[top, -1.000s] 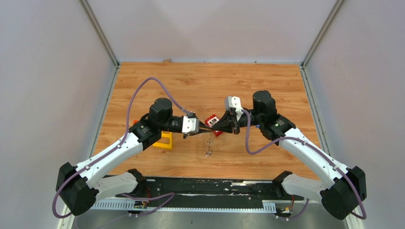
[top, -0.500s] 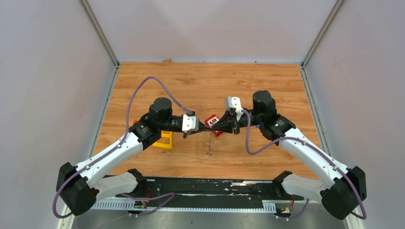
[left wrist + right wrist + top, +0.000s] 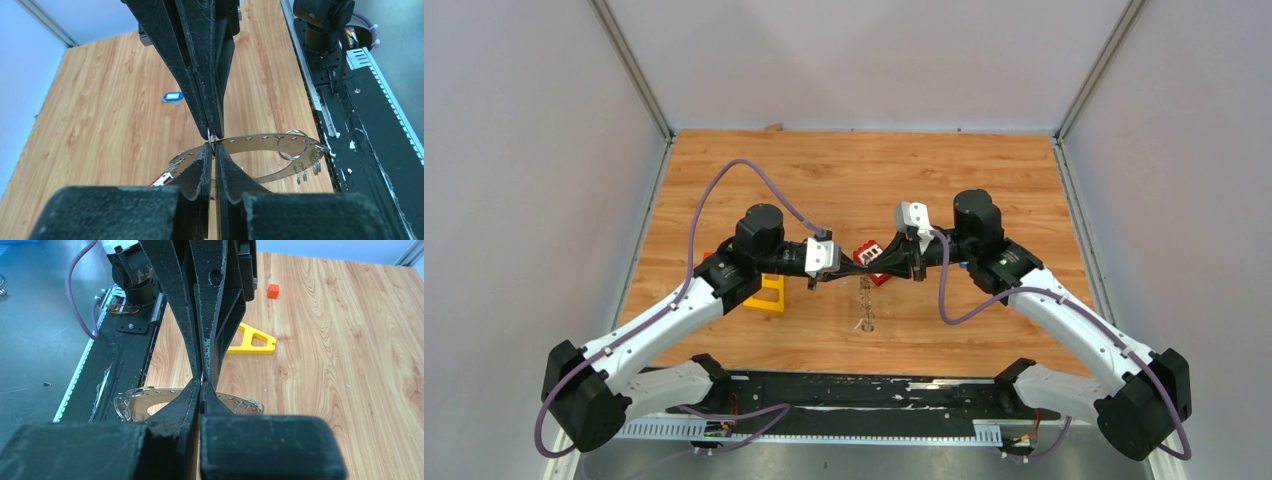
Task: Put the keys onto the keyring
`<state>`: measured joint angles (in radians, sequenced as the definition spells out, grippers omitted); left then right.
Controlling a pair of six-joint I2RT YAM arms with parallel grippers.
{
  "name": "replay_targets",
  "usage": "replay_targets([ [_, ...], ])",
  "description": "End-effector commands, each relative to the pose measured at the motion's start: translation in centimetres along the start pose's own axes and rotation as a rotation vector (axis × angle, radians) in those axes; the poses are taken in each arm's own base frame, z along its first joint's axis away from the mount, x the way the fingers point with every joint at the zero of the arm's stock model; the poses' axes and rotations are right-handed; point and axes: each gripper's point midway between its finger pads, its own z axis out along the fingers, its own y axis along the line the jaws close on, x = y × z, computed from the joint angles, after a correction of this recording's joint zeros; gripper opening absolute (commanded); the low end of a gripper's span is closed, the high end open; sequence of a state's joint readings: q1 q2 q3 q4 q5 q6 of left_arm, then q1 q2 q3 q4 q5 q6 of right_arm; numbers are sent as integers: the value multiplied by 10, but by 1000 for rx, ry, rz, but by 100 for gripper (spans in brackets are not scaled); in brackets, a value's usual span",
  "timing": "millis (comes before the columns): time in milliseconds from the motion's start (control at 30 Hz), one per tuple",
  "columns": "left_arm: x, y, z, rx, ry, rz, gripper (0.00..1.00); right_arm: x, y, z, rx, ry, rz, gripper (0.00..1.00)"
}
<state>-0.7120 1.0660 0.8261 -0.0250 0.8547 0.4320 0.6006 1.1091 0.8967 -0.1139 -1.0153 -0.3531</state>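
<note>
The left gripper (image 3: 212,149) and the right gripper (image 3: 201,389) meet tip to tip just on the near side of the red block (image 3: 865,251), held above the wooden table (image 3: 824,180). The right gripper's fingers are pressed flat together. The left gripper's fingers are fully shut; I cannot tell whether they pinch anything. The keyring (image 3: 245,142) has its rim exactly where the two sets of tips meet and hangs from there toward the arm bases, on the near side of the red block. Which gripper actually carries it I cannot tell. A blue-headed key (image 3: 173,97) lies flat on the wood, well apart from the red block. The yellow frame (image 3: 769,293) lies to the left of the red block.
</note>
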Motion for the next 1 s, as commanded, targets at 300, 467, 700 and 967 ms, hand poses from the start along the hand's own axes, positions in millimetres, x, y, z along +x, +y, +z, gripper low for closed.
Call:
replay_targets([
  [300, -22, 8, 0, -18, -59, 62, 18, -6, -3, 0, -1, -19, -42, 0],
  [467, -22, 7, 0, -14, -60, 59, 18, -6, -3, 0, -1, -18, -41, 0],
  [700, -20, 7, 2, -7, -61, 46, 16, -6, -4, 1, 0, -18, -39, 0],
  [967, -22, 7, 4, 3, -69, 36, 15, -6, -3, 1, -2, -18, -39, 0],
])
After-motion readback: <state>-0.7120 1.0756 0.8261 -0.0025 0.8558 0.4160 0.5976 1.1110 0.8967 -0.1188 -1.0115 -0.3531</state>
